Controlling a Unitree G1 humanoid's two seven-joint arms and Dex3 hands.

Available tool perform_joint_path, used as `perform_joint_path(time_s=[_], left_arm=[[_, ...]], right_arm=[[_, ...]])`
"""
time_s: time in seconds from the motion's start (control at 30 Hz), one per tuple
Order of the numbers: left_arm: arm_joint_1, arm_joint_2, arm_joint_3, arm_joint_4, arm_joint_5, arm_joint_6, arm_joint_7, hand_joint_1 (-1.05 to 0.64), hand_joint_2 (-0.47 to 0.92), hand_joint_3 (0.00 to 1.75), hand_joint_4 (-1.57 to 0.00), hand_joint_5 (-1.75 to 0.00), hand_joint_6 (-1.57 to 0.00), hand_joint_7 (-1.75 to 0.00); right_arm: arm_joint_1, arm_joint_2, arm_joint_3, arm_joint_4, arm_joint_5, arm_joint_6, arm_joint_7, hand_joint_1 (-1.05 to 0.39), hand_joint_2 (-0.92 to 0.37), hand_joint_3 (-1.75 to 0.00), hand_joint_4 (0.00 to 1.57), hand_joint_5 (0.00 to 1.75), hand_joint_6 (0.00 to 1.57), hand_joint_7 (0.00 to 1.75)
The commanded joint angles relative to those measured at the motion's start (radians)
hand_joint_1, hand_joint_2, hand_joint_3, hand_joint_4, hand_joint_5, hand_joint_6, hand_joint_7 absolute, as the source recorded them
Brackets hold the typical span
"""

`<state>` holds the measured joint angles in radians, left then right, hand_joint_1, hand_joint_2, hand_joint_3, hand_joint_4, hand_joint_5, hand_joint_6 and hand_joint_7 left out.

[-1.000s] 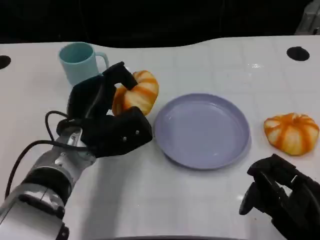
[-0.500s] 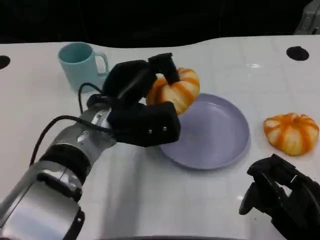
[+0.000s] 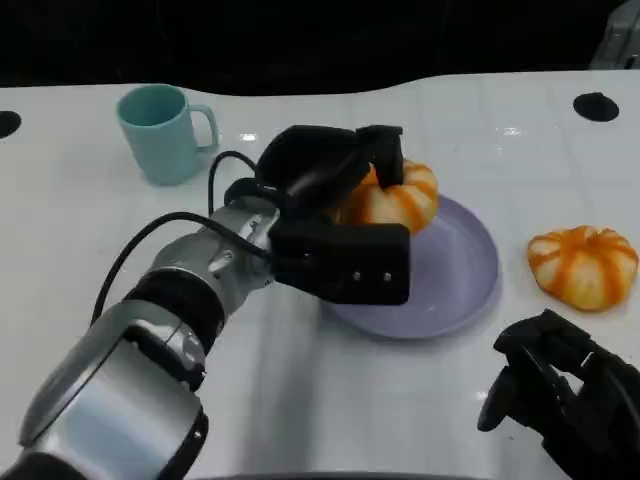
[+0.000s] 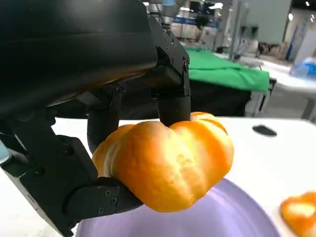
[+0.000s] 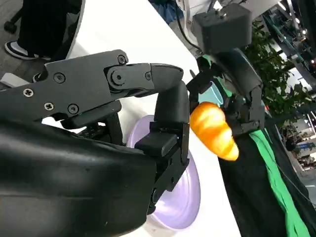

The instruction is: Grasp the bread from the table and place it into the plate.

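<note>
Bread [image 3: 398,198] gripped by left hand [image 3: 335,225] above plate [image 3: 462,280]; right hand [image 3: 560,395] curled, holding nothing.

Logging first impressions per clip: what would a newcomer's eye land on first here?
The black left hand gripping an orange striped, pumpkin-shaped bread roll above the round lavender plate mid-table. Then a second, matching roll lying on the white table beyond the plate's right edge, and the teal mug far left.

Silver forearm [image 3: 150,330], black hand [image 3: 335,225] (cabled)
</note>
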<state>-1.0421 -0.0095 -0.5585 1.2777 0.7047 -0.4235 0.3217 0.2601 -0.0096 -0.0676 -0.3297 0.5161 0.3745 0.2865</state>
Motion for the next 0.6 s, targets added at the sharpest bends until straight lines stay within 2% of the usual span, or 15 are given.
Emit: perform_joint_path(time_s=[0.03,0.07,0.13,0.17,0.27,0.33,0.43,0.5,0.57,0.6], left_arm=[[-0.036,-0.016,-0.032,0.019,0.032,0.038,-0.008,-0.20,0.59,0.86,-0.92,-1.75,-0.69,-1.75],[-0.038,-0.023,-0.036,0.022,0.037,0.051,-0.008,-0.20,0.60,0.83,-0.92,-1.75,-0.68,-1.75],[-0.043,-0.037,-0.038,0.029,0.036,0.078,-0.024,-0.21,0.63,0.73,-0.91,-1.75,-0.71,-1.64],[-0.045,-0.044,-0.037,0.033,0.033,0.089,-0.037,-0.21,0.70,0.59,-0.88,-1.75,-0.77,-1.40],[-0.047,-0.055,-0.028,0.037,0.020,0.104,-0.073,-0.20,0.85,0.27,-0.79,-1.75,-0.83,-1.07],[-0.046,-0.061,-0.021,0.038,0.012,0.107,-0.087,-0.18,0.90,0.14,-0.77,-1.75,-0.82,-1.11],[-0.043,-0.070,-0.006,0.040,-0.002,0.108,-0.107,-0.13,0.92,0.13,-0.78,-1.74,-0.71,-1.43],[-0.040,-0.075,0.009,0.041,-0.020,0.106,-0.130,-0.13,0.92,0.15,-0.71,-1.74,-0.65,-1.42],[-0.038,-0.081,0.034,0.043,-0.051,0.110,-0.167,-0.16,0.92,0.10,-0.66,-1.38,-0.74,-0.95],[-0.038,-0.083,0.041,0.042,-0.058,0.112,-0.178,-0.17,0.92,0.08,-0.66,-1.28,-0.79,-0.81]], right_arm=[[0.010,-0.009,-0.005,-0.010,0.004,-0.013,0.003,-0.45,-0.92,-0.25,0.58,1.74,0.52,1.36],[0.011,-0.008,-0.004,-0.011,0.002,-0.014,0.002,-0.45,-0.92,-0.25,0.58,1.74,0.52,1.36],[0.011,-0.007,-0.002,-0.011,0.000,-0.016,0.001,-0.44,-0.92,-0.26,0.58,1.74,0.52,1.36],[0.012,-0.007,-0.001,-0.011,-0.002,-0.018,0.003,-0.44,-0.92,-0.26,0.58,1.74,0.52,1.35],[0.012,-0.006,0.000,-0.010,0.002,-0.018,0.004,-0.44,-0.92,-0.26,0.58,1.73,0.52,1.35],[0.013,-0.006,0.000,-0.010,0.002,-0.019,0.005,-0.44,-0.92,-0.26,0.58,1.73,0.52,1.34],[0.016,-0.006,0.000,-0.012,0.003,-0.018,0.004,-0.44,-0.92,-0.27,0.58,1.73,0.52,1.34],[0.018,-0.005,0.000,-0.013,0.005,-0.017,0.004,-0.44,-0.92,-0.26,0.58,1.73,0.52,1.34],[0.019,-0.003,0.000,-0.013,0.007,-0.017,0.004,-0.44,-0.92,-0.26,0.59,1.73,0.52,1.34],[0.020,-0.003,-0.001,-0.014,0.007,-0.017,0.004,-0.44,-0.92,-0.26,0.59,1.72,0.52,1.33]])
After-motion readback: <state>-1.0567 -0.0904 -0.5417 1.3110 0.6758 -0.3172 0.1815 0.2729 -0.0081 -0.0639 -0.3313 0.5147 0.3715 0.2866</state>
